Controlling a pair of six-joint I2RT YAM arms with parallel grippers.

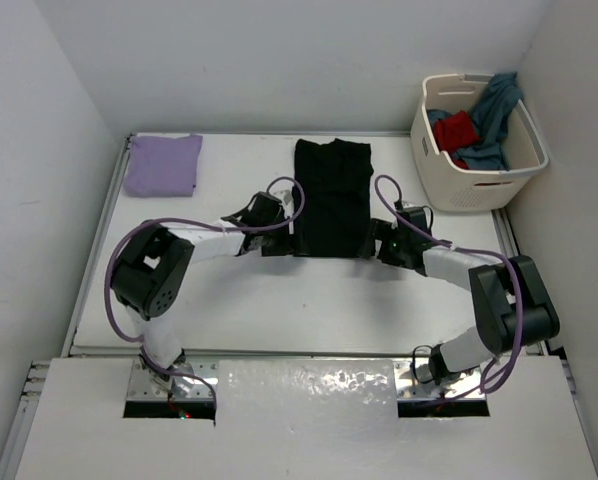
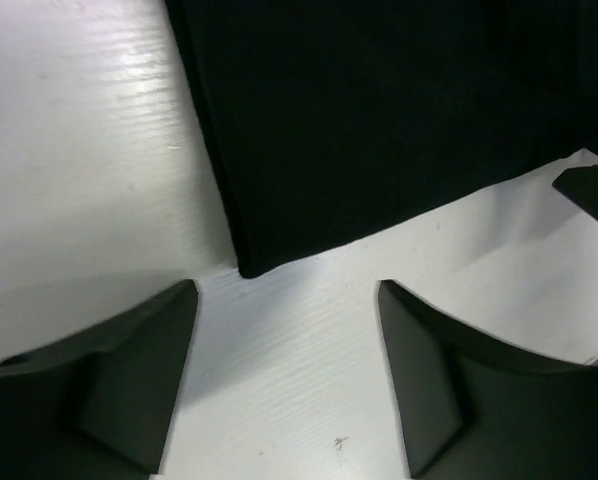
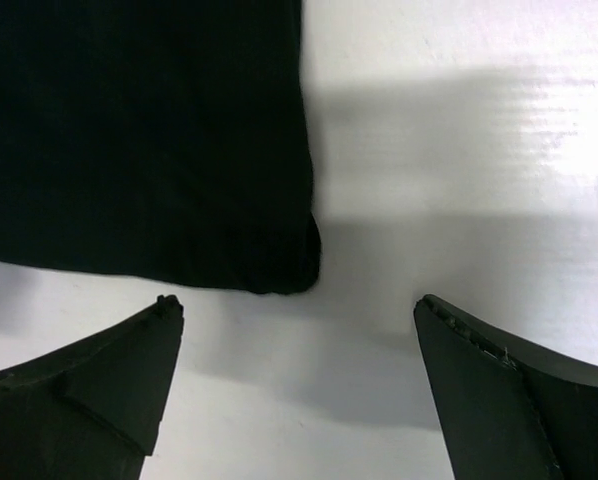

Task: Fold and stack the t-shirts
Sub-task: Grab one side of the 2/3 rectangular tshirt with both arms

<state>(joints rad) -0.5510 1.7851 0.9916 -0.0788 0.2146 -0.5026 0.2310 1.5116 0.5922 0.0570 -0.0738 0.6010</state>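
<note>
The black cloth t-shirt (image 1: 332,195), folded into a narrow strip, lies flat at the middle of the white tabletop (image 1: 279,310). Its long axis runs straight away from the arm bases, and the near hem faces both arms.

The left claw (image 2: 287,290) sits at the near-left corner of that hem and the right claw (image 3: 297,305) at the near-right corner. Neither arm is the nearer one; each has its own corner. Both claws are spread, with nothing between the fingers. In each wrist view the corner lies just ahead of the fingertips, not yet between them.

Judgement: each claw must advance onto its corner before pinching.

The folded lavender cloth t-shirt (image 1: 162,165) lies at the far-left corner, well apart. The red t-shirt (image 1: 456,130) and teal t-shirt (image 1: 494,110) are in the cream plastic basket (image 1: 479,185).
</note>
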